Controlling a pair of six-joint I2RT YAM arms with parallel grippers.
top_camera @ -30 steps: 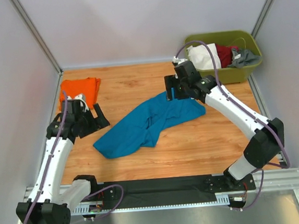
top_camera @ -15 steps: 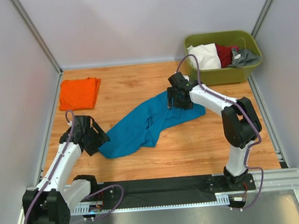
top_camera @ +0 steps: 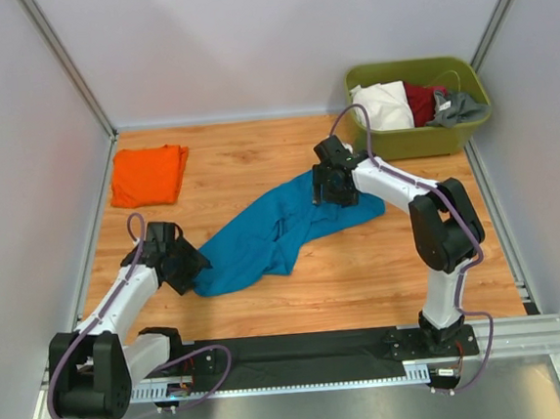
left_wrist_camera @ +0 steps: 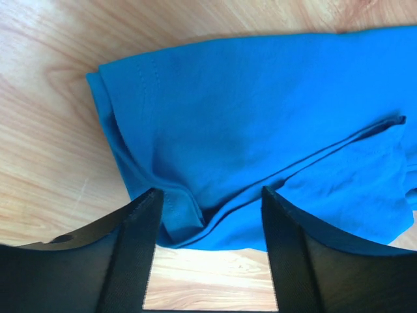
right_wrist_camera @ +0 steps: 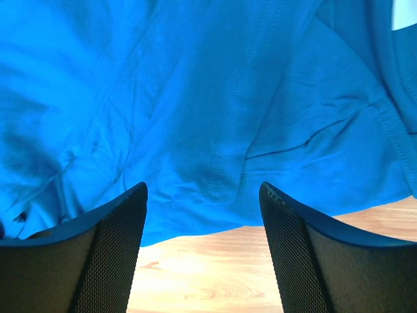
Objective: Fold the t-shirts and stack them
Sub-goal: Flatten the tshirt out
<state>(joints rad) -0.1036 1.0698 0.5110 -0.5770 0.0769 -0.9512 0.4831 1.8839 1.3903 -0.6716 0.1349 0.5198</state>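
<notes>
The teal-blue t-shirt (top_camera: 280, 231) lies crumpled on the wooden table (top_camera: 364, 271), running from near left to far right. My left gripper (top_camera: 193, 266) sits low at its near-left corner, open; in the left wrist view the shirt's folded hem (left_wrist_camera: 189, 215) lies just between the fingertips of that gripper (left_wrist_camera: 210, 199). My right gripper (top_camera: 330, 189) is down at the shirt's far-right end, open. In the right wrist view the cloth edge (right_wrist_camera: 215, 195) reaches between the tips of this gripper (right_wrist_camera: 203, 190). The orange t-shirt (top_camera: 148, 175) lies folded at the far left.
An olive-green tub (top_camera: 421, 136) stands at the far right corner, holding white, dark red and grey clothes. Grey walls close in the table on three sides. A metal rail (top_camera: 303, 356) with the arm bases runs along the near edge.
The left arm swung from beside the orange shirt down to the teal shirt's near-left corner. The right gripper dropped onto the shirt's far-right end. Both pairs of jaws narrowed somewhat.
</notes>
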